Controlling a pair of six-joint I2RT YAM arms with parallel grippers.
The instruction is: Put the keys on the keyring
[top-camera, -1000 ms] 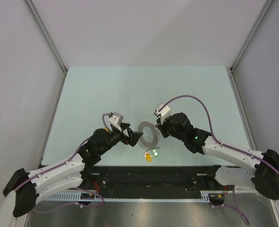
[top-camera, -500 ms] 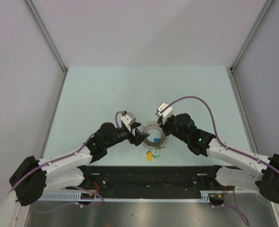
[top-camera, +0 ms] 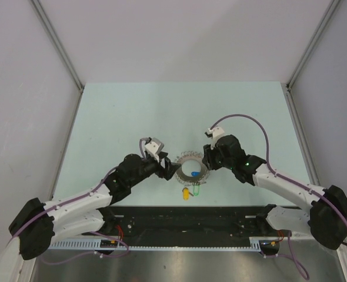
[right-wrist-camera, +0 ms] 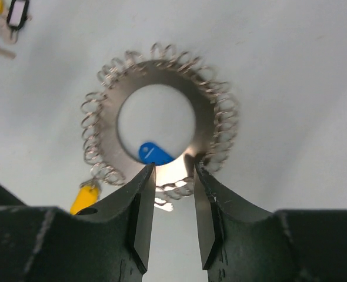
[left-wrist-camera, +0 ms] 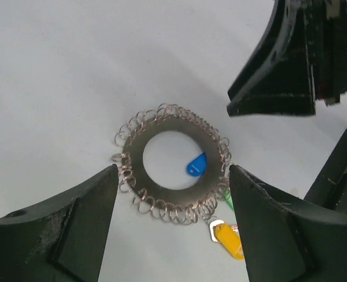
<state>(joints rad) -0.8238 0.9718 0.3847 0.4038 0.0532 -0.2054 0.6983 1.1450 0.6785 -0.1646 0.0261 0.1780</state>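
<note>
Keyring (left-wrist-camera: pixel 173 122) flat, hole upward.

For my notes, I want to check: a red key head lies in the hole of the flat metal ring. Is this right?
Not red: the key head in the hole of the flat metal ring is blue, as the left wrist view shows.

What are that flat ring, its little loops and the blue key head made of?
Flat ring: looks like metal, with a dull grey, brushed sheen. Loops: thin bright wire, probably steel. Blue key head: likely plastic, being smooth, glossy and evenly coloured.
</note>
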